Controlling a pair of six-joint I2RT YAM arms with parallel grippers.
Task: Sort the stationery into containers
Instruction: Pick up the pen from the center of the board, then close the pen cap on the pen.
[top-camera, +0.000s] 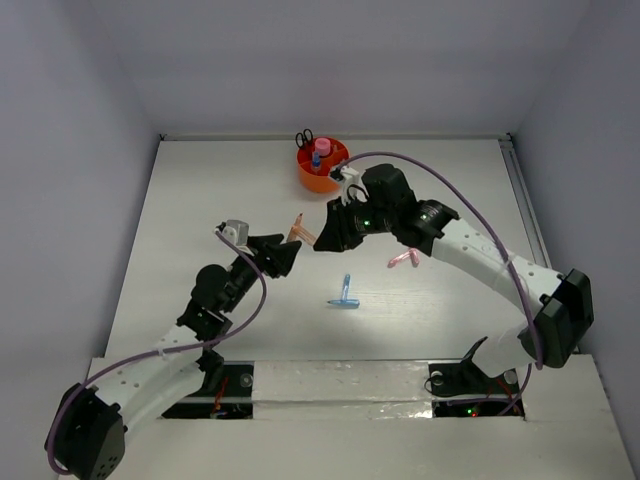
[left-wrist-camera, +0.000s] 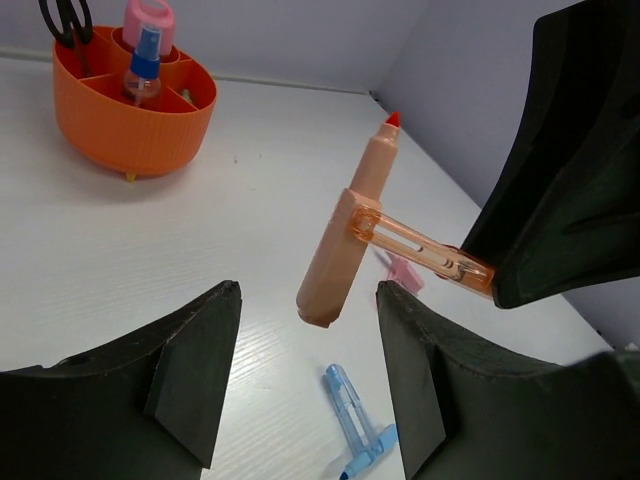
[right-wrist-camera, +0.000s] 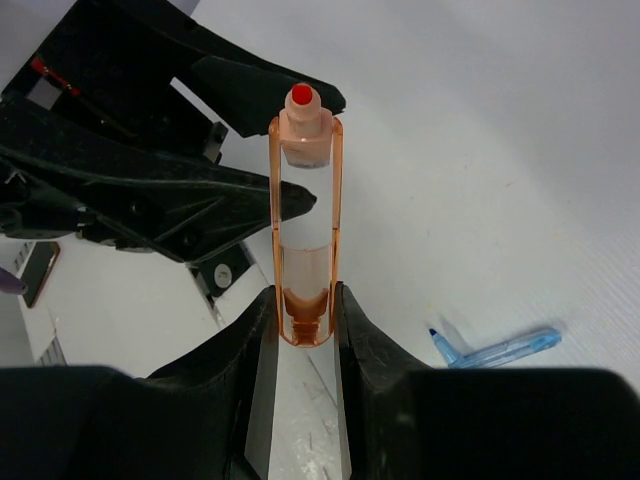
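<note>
Right tool (right-wrist-camera: 303, 322) clamps the peach marker (left-wrist-camera: 345, 240) by its clip, inside the gaping left tool (left-wrist-camera: 308, 296).

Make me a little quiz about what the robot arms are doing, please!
1. True or false: the scissors stand in the orange tub.
2. Which arm holds the peach marker? A left, B right, C neither.
3. What colour is the T-shaped piece on the table?
Key: 1 true. 2 B, the right gripper pinches its clip. 3 light blue.
</note>
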